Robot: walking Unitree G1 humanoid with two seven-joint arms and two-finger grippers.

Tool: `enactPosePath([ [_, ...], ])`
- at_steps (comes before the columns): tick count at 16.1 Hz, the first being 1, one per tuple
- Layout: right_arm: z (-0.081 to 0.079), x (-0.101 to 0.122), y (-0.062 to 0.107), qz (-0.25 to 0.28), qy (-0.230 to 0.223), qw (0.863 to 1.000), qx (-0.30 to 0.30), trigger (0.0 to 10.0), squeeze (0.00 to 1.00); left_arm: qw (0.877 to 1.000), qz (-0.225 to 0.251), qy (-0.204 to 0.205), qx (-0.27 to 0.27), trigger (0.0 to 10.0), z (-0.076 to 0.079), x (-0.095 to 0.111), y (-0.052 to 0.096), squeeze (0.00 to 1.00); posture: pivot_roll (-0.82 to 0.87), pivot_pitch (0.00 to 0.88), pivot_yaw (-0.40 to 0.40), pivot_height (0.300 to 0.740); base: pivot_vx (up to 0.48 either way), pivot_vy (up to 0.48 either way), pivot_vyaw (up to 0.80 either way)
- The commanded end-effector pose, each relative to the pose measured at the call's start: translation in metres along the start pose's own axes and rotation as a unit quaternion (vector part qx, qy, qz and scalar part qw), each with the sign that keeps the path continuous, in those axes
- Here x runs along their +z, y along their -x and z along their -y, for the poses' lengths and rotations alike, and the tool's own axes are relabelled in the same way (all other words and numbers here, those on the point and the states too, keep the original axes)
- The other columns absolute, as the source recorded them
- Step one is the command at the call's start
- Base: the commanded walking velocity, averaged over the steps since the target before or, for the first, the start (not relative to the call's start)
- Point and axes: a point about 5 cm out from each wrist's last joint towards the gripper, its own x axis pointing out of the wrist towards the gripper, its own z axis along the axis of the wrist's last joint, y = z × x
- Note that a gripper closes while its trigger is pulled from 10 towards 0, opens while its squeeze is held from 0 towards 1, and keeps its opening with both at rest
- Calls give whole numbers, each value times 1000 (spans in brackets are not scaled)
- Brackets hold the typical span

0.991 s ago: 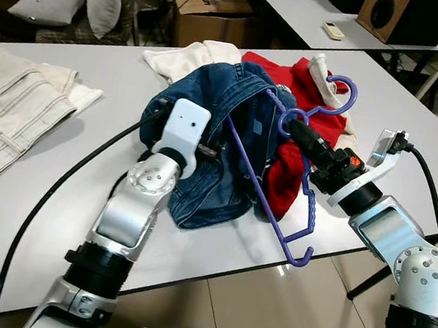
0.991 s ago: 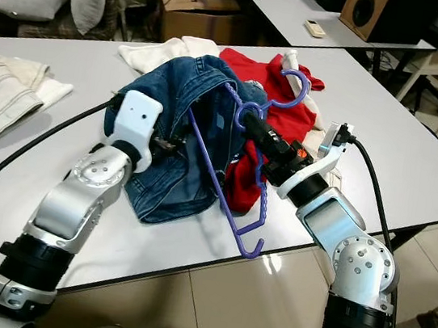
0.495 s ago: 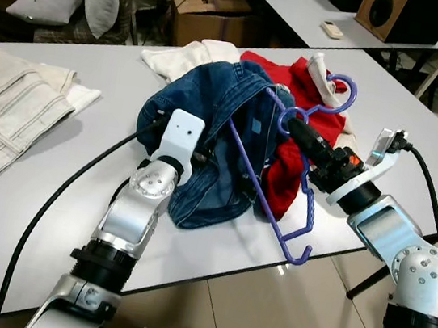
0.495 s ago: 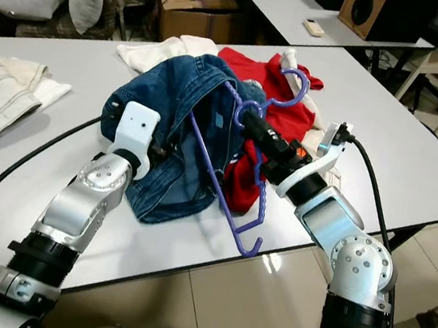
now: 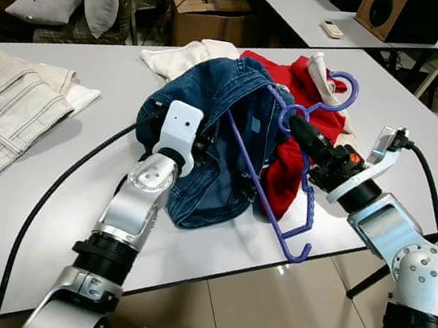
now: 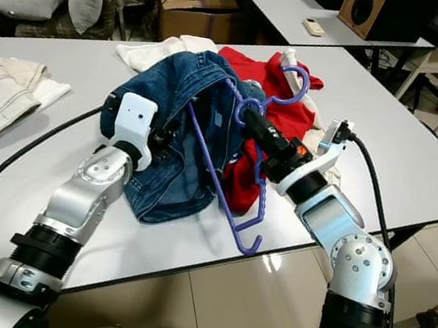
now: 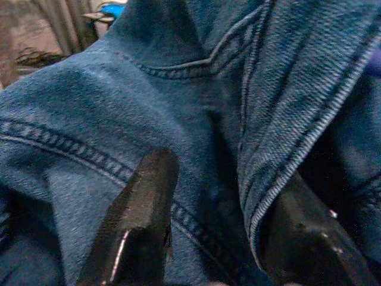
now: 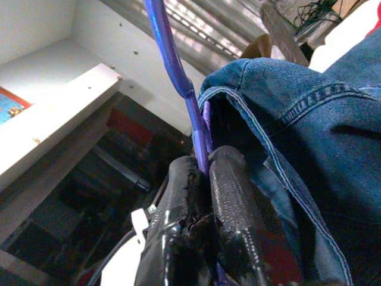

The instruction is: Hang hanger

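A purple plastic hanger [image 5: 254, 179] stands tilted on the white table [image 5: 52, 189], with one arm tucked inside a crumpled blue denim garment [image 5: 229, 92]. My right gripper [image 5: 297, 128] is shut on the hanger just below its hook [image 5: 342, 90]. The right wrist view shows its fingers [image 8: 229, 179] clamped on the purple bar beside the denim edge. My left gripper [image 5: 204, 141] is pushed into the denim from the left. In the left wrist view it [image 7: 220, 196] is open, with a stitched denim fold [image 7: 268, 155] lying between the fingers.
A red garment [image 5: 287, 170] lies under the hanger and a white one [image 5: 189, 54] behind the denim. Beige trousers [image 5: 6, 110] cover the table's left side. The front table edge runs just below the hanger's lower end. Behind are a cardboard box [image 5: 211, 16] and another table [image 5: 306, 9].
My left arm has shifted slightly and its gripper sits a little deeper in the denim. The right gripper and hanger have hardly moved.
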Motion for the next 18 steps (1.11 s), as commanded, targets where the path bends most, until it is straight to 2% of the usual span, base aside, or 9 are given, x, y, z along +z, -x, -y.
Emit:
enactPosePath([
  [1, -1, 2, 1, 11, 6, 1000, -1, 10000, 0, 1000, 13, 1, -16, 0, -2, 2, 4, 0, -92, 0, 15, 740, 0, 0, 0],
  [6, 1, 0, 3, 11, 8, 1000, -6, 10000, 0, 998, 19, 1, -54, 0, -7, 2, 11, 0, -80, 0, 15, 740, 0, 0, 0],
  [10, 2, 0, 4, 12, 14, 1000, -11, 10000, 0, 995, 24, -3, -92, 0, -14, 11, 13, 0, -76, 0, 19, 740, 0, 0, 0],
  [12, 3, -1, 3, 13, 21, 1000, -17, 10000, 0, 992, 35, 13, -118, 0, -18, 21, 12, 0, -77, 0, 22, 740, 0, 0, 0],
  [13, 6, -2, 2, 10, 38, 999, -31, 10000, 0, 990, 41, 33, -133, 0, -22, 29, 12, 0, -77, 0, 23, 740, 0, 0, 0],
  [14, 9, -3, 0, 5, 58, 997, -50, 10000, 0, 984, 55, 60, -156, 0, -26, 43, 11, 0, -75, 0, 23, 740, 0, 0, 0],
  [15, 16, -1, -4, 16, 79, 993, -88, 10000, 0, 968, 78, 93, -221, 0, -25, 68, 13, 0, -67, 0, 21, 740, 0, 0, 0],
  [16, 22, 3, -8, 35, 73, 990, -114, 10000, 0, 954, 80, 93, -272, 0, -21, 79, 16, 0, -59, 0, 20, 740, 0, 0, 0],
  [18, 31, 9, -16, 72, 50, 986, -144, 10000, 0, 938, 74, 94, -327, 0, -15, 92, 20, 0, -39, 0, 20, 740, 0, 0, 0],
])
